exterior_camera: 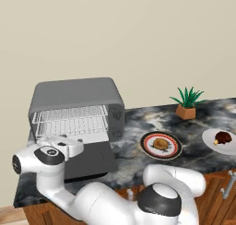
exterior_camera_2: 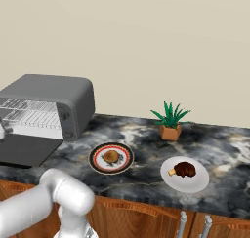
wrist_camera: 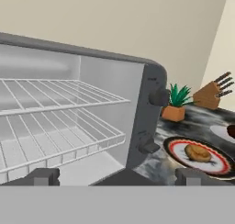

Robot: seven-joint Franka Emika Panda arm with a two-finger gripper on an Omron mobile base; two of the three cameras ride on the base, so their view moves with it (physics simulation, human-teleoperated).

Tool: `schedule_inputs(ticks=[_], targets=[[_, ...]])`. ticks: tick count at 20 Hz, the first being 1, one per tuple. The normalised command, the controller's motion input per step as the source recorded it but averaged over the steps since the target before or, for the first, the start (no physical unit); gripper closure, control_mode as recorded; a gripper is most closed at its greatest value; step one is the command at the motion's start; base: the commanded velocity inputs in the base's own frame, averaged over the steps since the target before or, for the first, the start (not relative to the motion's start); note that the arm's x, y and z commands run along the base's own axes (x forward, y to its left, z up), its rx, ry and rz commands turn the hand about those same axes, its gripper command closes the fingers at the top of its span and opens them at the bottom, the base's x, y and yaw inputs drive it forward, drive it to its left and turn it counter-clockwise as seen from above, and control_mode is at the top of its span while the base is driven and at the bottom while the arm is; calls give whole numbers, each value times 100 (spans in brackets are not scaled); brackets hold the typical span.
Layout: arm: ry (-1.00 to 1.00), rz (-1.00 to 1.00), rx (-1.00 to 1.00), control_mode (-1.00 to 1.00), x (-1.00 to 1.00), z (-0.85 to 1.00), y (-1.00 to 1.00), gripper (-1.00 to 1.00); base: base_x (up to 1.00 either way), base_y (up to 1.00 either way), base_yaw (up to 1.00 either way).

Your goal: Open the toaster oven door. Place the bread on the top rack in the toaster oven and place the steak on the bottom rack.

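The grey, round-cornered toaster oven (exterior_camera: 76, 109) stands at the left end of the dark marbled stone desk (exterior_camera_2: 146, 134). Its flat dark grey door (exterior_camera: 87, 159) hangs folded down in front, exposing the upper silver wire rack (wrist_camera: 59, 93) and the lower wire rack (wrist_camera: 59, 140), both bare. The robot's pincer (wrist_camera: 117, 176) hovers before the open cavity, fingertips spread wide, gripping nothing. The round golden-brown bread (exterior_camera_2: 112, 156) lies on a red-rimmed patterned plate (exterior_camera_2: 95, 165) right of the oven. The dark reddish-brown steak (exterior_camera_2: 184, 169) lies on a plain white plate (exterior_camera_2: 185, 183) further right. A potted green plant (exterior_camera_2: 170, 121) stands behind both plates.
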Motion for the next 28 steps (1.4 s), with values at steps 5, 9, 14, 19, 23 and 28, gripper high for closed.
schedule_inputs(ticks=[5,9,14,19,23,28], targets=[[-7,3,0,-100,17,6,0,-100,0,0,0],[0,11,2,-100,6,-4,0,-100,0,0,0],[0,21,11,-100,6,-10,-12,-100,0,0,0],[0,19,15,-100,21,-3,-9,-100,0,0,0],[0,8,8,-100,29,-9,-9,-100,0,0,0],[0,3,5,-100,22,-12,-1,-100,0,0,0]])
